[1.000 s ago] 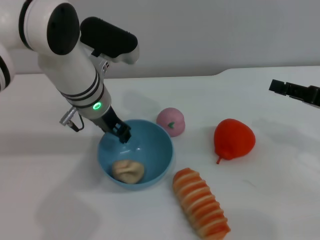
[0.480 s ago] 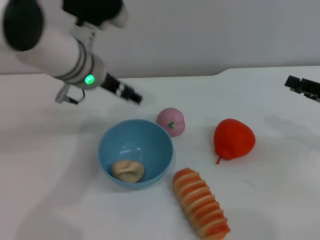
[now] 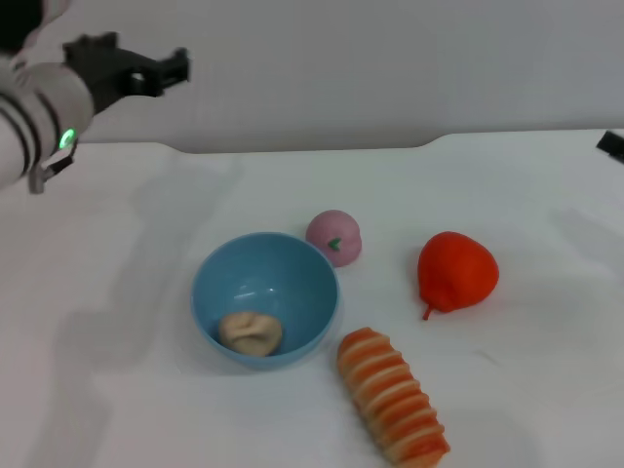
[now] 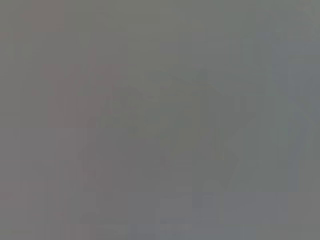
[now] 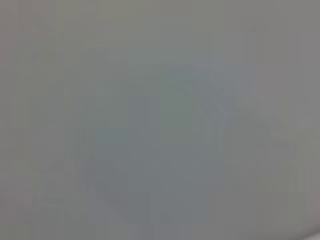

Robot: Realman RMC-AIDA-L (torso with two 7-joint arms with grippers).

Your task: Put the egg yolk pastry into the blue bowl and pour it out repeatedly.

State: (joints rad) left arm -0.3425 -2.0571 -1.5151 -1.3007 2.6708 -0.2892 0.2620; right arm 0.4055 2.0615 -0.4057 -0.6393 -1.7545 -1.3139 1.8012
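Note:
The egg yolk pastry (image 3: 251, 332), a pale tan wrinkled lump, lies inside the light-blue bowl (image 3: 297, 268), which stands upright on the white table in the head view. My left gripper (image 3: 156, 70) is raised at the far left, well above and behind the bowl, holding nothing that I can see. Only a dark tip of my right gripper (image 3: 614, 144) shows at the right edge, far from the bowl. Both wrist views show only plain grey.
A pink ball with a green mark (image 3: 334, 237) sits just behind the bowl's right rim. A red pear (image 3: 456, 270) lies to the right. An orange-and-cream striped roll (image 3: 392, 397) lies at the front right of the bowl. The table's far edge meets a grey wall.
My left gripper has lifted out of the bowl and swung up and back to the far left. My right gripper has drawn further off the right edge. The pastry stays in the bowl.

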